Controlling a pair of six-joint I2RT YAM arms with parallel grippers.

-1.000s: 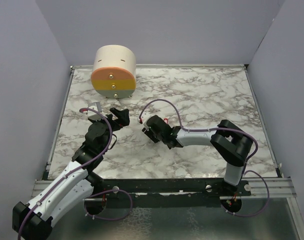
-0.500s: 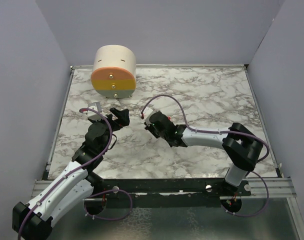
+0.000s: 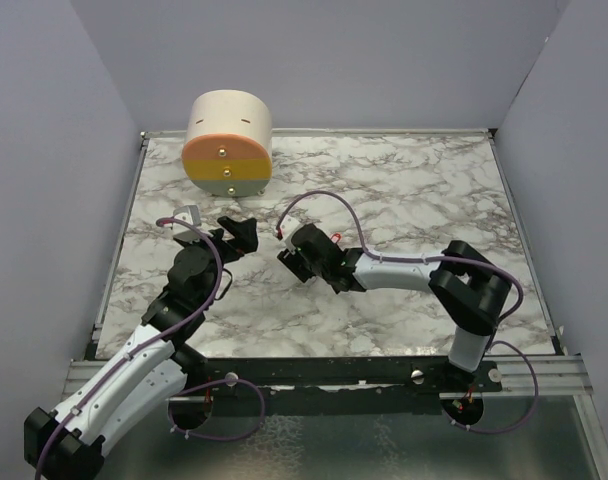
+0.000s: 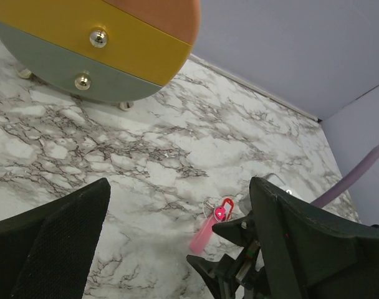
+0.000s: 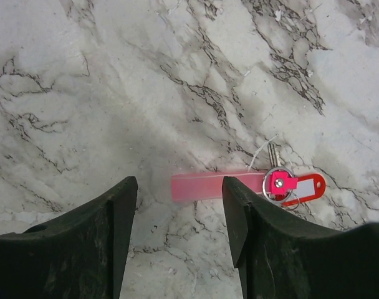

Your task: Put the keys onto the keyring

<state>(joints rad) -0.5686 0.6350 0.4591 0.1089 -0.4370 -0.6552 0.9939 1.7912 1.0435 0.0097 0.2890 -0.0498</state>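
Observation:
The keyring lies flat on the marble: a thin metal ring (image 5: 278, 184) with a pink strip (image 5: 205, 186) running left from it. The keys, a small red tag (image 5: 307, 189), lie against the ring's right side, and a silver key (image 5: 272, 154) pokes out above; I cannot tell whether the tag is threaded on. My right gripper (image 5: 180, 184) is open, and the strip's free end shows between its fingertips with nothing gripped. The left wrist view shows the pink strip (image 4: 202, 233) and red tag (image 4: 226, 204) between the wide-open fingers of my left gripper (image 4: 180, 187), beside the right fingers (image 4: 236, 227).
A round cream cabinet (image 3: 227, 145) with orange, yellow and grey-green drawer fronts and brass knobs stands at the back left, and its front (image 4: 115, 43) fills the top of the left wrist view. Grey walls ring the marble table (image 3: 414, 190). Both grippers (image 3: 239, 235) (image 3: 289, 258) sit close together near the middle.
The right wrist rose a little, swinging right and then back left. The left arm has barely moved and stays open.

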